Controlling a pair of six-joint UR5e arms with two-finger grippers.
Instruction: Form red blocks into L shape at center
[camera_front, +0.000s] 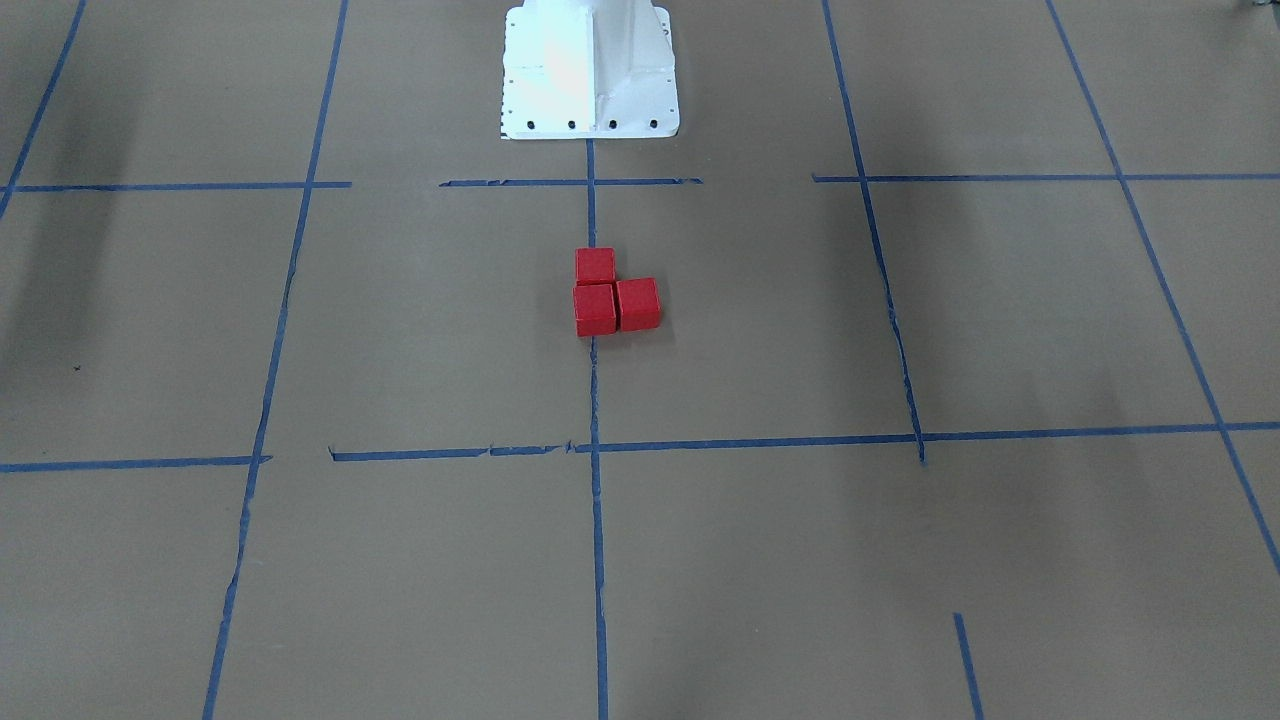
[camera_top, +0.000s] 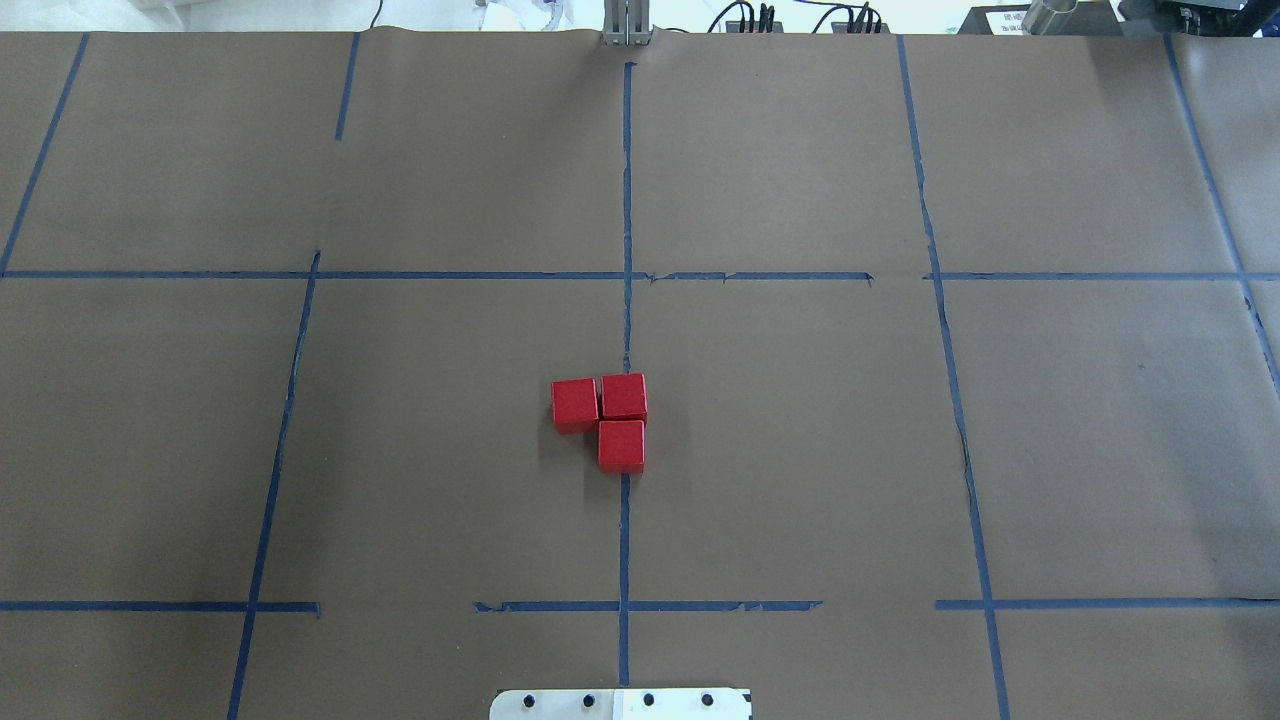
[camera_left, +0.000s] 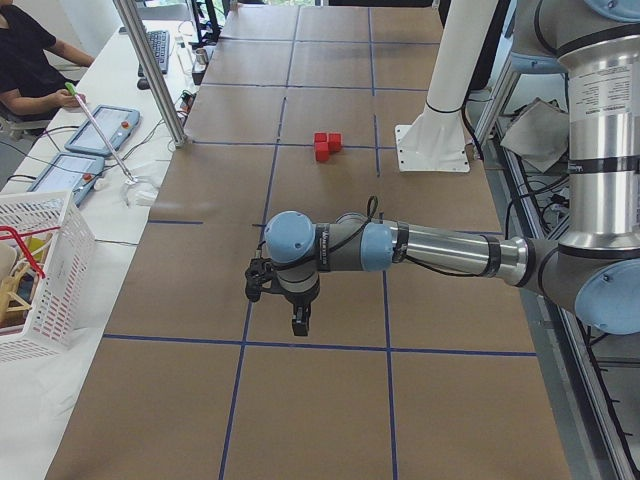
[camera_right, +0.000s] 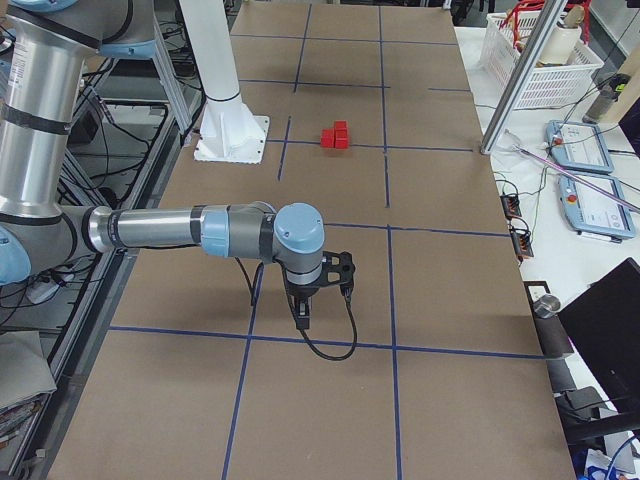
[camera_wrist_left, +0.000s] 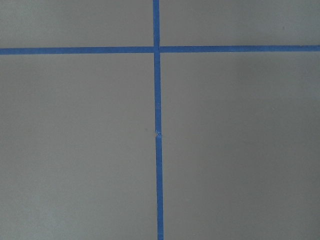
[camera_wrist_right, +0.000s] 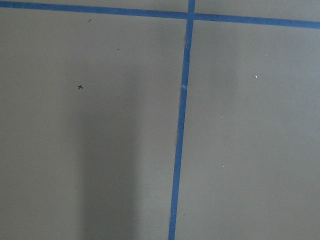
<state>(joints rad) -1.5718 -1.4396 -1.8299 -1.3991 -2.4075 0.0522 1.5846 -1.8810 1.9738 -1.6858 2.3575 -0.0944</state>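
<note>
Table, brown paper ruled with blue tape: no arm or claw shows over it in either central view.

Left arm and right arm each reach out low over an end of the table and show only in the side views.

Left gripper and right gripper point straight down at bare paper. Neither holds anything that can be seen; whether the fingers are spread or pressed together cannot be told from these views.

Red blocks: three cubes grouped on the centre tape line. In the overhead view the corner cube has one cube touching at 9 o'clock and one touching at 6 o'clock — an L.

Position relative to the claws: in each side view the group lies well apart from the near claw, at about 12 to 1 o'clock.

Judgement: the forming step appears complete. The next move calls for nothing beyond keeping both claws away from the group — at most squaring the 9 o'clock cube, which sits slightly low.
</note>
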